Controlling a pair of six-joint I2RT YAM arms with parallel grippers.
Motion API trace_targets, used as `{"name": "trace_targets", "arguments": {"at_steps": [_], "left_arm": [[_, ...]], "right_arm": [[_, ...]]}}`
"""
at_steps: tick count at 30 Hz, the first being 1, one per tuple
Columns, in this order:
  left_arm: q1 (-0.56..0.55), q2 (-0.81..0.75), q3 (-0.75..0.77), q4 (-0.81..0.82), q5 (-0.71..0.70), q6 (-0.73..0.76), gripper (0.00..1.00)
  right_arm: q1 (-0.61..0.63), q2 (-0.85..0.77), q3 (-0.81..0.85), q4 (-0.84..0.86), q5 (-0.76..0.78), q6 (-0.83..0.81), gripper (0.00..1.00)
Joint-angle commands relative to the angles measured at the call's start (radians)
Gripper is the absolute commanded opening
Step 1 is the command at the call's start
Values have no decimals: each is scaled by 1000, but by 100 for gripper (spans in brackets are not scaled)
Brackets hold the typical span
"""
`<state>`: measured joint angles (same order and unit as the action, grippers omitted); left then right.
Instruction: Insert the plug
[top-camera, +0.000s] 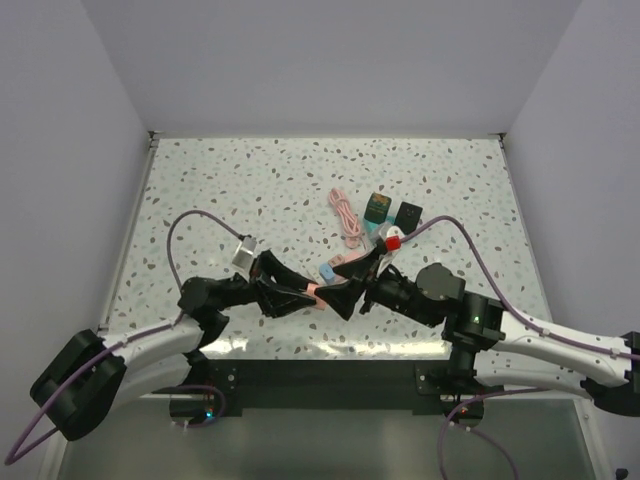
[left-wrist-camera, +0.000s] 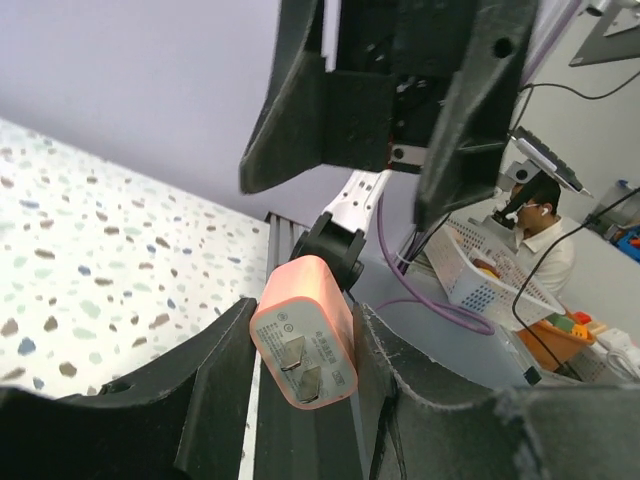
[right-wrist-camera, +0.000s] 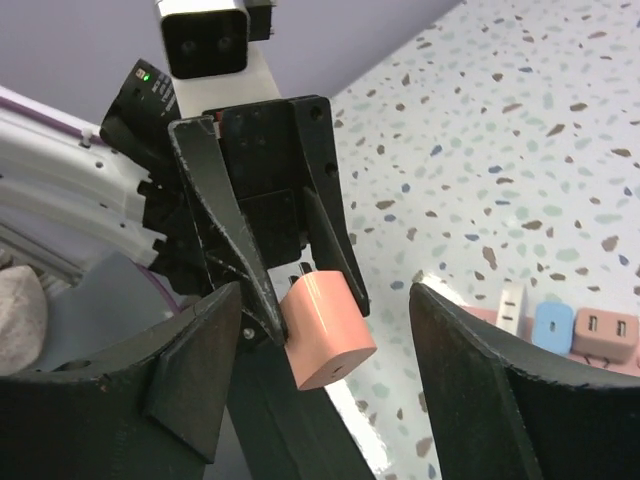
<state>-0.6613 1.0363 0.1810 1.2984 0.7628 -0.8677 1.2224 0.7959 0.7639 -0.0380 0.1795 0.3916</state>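
Observation:
My left gripper (top-camera: 303, 294) (left-wrist-camera: 305, 335) is shut on the plug, a pink-orange charger block (left-wrist-camera: 303, 335) with two metal prongs, held off the table near its front edge. My right gripper (top-camera: 347, 290) (right-wrist-camera: 325, 300) faces it, open, with one finger on each side of that block (right-wrist-camera: 325, 330) and neither touching it. A small off-white block (right-wrist-camera: 510, 303) lies on the table beside a blue block (right-wrist-camera: 552, 325) and a pink piece with two ports (right-wrist-camera: 605, 335). In the top view that spot is visible beside my right gripper.
A coiled pink cable (top-camera: 347, 217), a green-faced block (top-camera: 377, 208) and a black block (top-camera: 409, 213) lie behind the grippers. The speckled table (top-camera: 250, 190) has walls on three sides. A white basket (left-wrist-camera: 470, 275) stands beyond the front edge.

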Motion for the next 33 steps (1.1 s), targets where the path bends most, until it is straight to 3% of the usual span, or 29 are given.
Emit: {"name": "trace_targets", "arguments": {"at_steps": [1,6,14,26,31,33], "left_arm": [[6,-90,8,98,-11,53,0],[6,-199,32,25,-39,90,0],[6,-236,44,18,-40,98,0],[6,-240,48,36,-40,93,0],[5,-236,49,45,-40,90,0],[6,-232,51,45,-37,90,0]], "right_arm": [[-4,-7,-35,154,-50,79,69],[-9,-6,-71,263,-126,95,62],[-8,5,-109,383,-253,113,54],[-8,32,-109,395,-310,121,41],[-8,77,-104,414,-336,116,31],[-8,88,-103,423,-345,115,20]]}}
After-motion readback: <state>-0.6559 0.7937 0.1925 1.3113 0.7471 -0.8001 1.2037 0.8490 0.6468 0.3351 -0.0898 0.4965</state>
